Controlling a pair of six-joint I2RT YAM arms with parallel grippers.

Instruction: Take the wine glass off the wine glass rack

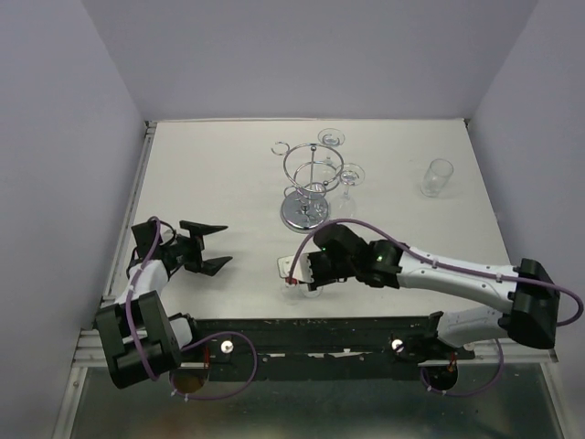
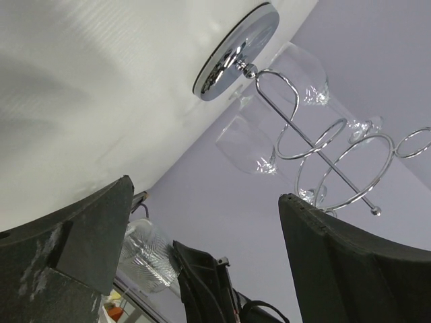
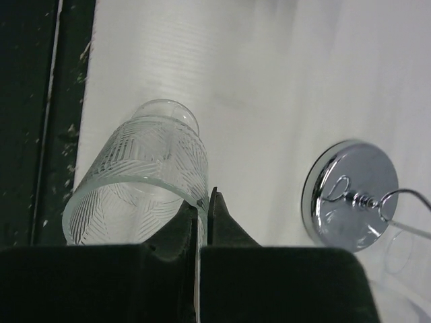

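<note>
The chrome wine glass rack [image 1: 309,187] stands at the table's middle back on its round mirrored base [image 1: 304,212]. Two wine glasses [image 1: 332,139] [image 1: 350,178] hang on its loops. In the left wrist view the rack [image 2: 316,145] shows with both hanging glasses [image 2: 246,145]. My right gripper [image 1: 294,271] is shut on the rim of a clear etched glass [image 3: 135,182], one finger inside and one outside, near the table's front edge. My left gripper [image 1: 212,245] is open and empty, at the front left, pointing toward the rack.
A clear tumbler [image 1: 437,177] stands at the right back. The table's dark front edge [image 3: 40,101] lies just beside the etched glass. The rack base [image 3: 350,195] is a short way beyond my right gripper [image 3: 204,202]. Walls close in the left, right and back.
</note>
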